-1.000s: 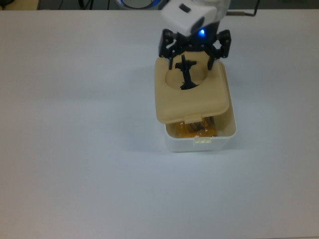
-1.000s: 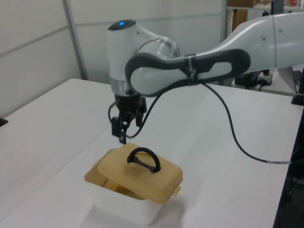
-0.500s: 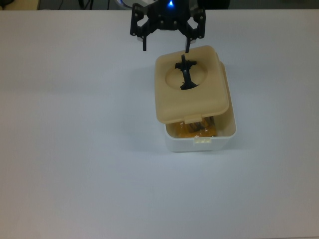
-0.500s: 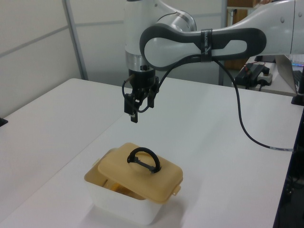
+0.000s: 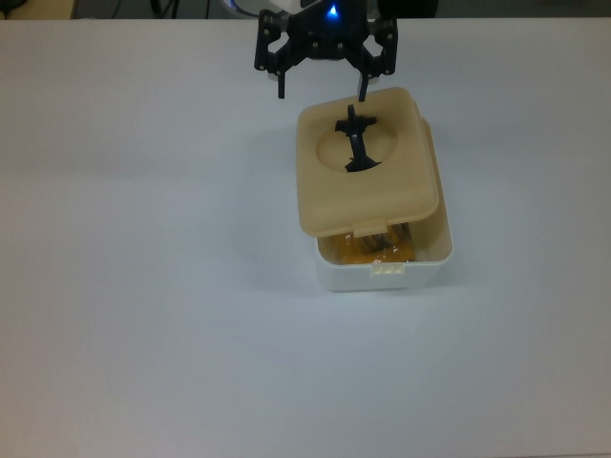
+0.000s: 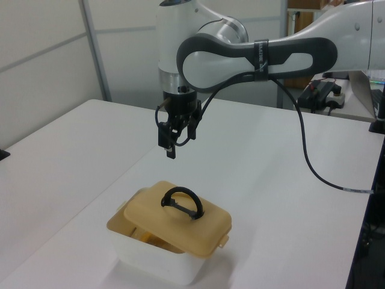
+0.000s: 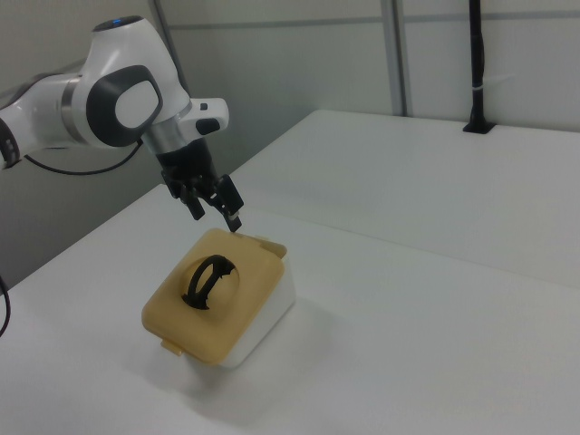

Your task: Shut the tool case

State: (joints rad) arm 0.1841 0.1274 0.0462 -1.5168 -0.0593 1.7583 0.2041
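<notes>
A big white table (image 6: 72, 180) fills the room's middle. Behind it stand pale wall panels (image 6: 42, 66) with grey metal strips (image 6: 95, 51). A black pole (image 7: 476, 68) stands on the far table edge in the right view

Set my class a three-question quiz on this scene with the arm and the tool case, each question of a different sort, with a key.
1. True or false: the lid sits square on the box, fully shut.
2. Where is the claw? A) gripping the handle; B) raised above the table, off the case; C) inside the box.
3. In the top view, what shows in the gap by the lid's latch tab?

Key
1. False: the lid lies askew, leaving the box partly uncovered.
2. B, with its fingers open.
3. Yellow-orange contents; what they are cannot be told.
</notes>
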